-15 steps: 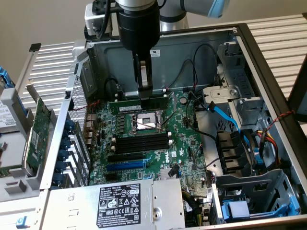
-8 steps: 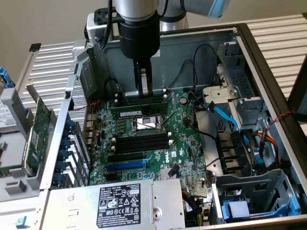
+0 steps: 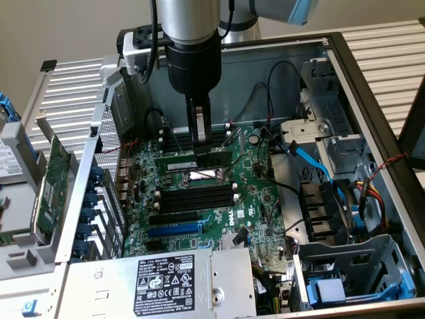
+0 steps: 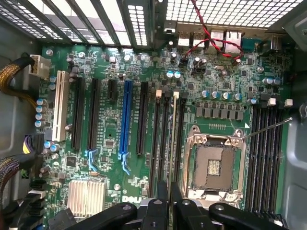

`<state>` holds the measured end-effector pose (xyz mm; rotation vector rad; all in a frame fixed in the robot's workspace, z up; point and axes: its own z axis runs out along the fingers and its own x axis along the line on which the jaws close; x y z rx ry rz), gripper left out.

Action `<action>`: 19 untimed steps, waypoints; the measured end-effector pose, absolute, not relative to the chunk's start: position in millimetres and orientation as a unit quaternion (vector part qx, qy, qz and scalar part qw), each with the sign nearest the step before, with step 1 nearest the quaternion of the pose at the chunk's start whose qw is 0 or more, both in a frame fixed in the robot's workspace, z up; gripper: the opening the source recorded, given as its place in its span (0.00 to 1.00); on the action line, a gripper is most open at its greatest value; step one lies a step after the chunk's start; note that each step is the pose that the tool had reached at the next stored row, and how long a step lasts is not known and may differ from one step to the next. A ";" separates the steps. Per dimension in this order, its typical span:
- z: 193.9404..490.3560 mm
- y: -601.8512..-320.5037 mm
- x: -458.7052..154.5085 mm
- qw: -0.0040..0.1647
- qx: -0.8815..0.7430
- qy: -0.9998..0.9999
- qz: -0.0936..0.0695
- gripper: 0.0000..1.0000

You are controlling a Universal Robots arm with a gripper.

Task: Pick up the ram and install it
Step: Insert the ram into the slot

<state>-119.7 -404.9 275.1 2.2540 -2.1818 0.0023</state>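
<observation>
My gripper [image 3: 201, 147] hangs straight down into the open computer case, shut on the ram [image 3: 199, 161]. The ram is a thin green stick lying level just above the motherboard [image 3: 252, 199]. In the wrist view the ram [image 4: 172, 143] shows edge-on as a narrow pale line running out from between my gripper [image 4: 170, 200] fingers. It lies along the black memory slots [image 4: 160, 143] beside the open CPU socket [image 4: 216, 163]. Whether it touches a slot I cannot tell. A second bank of memory slots [image 4: 266, 143] lies on the socket's other side.
A green expansion card [image 3: 53, 186] stands outside the case at the exterior view's left. The power supply [image 3: 166, 279] fills the near edge. A blue cable [image 3: 312, 159] and drive cages [image 3: 332, 219] sit at the right. Expansion slots [image 4: 125, 120] and a heat sink [image 4: 86, 196] flank the memory slots.
</observation>
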 end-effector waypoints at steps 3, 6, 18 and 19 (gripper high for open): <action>273.1 -404.9 -119.8 0.004 0.718 -0.696 0.005 0.14; 270.7 -404.9 -119.8 0.005 0.718 -0.695 0.009 0.14; 264.7 -406.1 -120.3 0.005 0.718 -0.695 0.010 0.14; 264.4 -406.3 -120.3 0.005 0.718 -0.696 0.010 0.14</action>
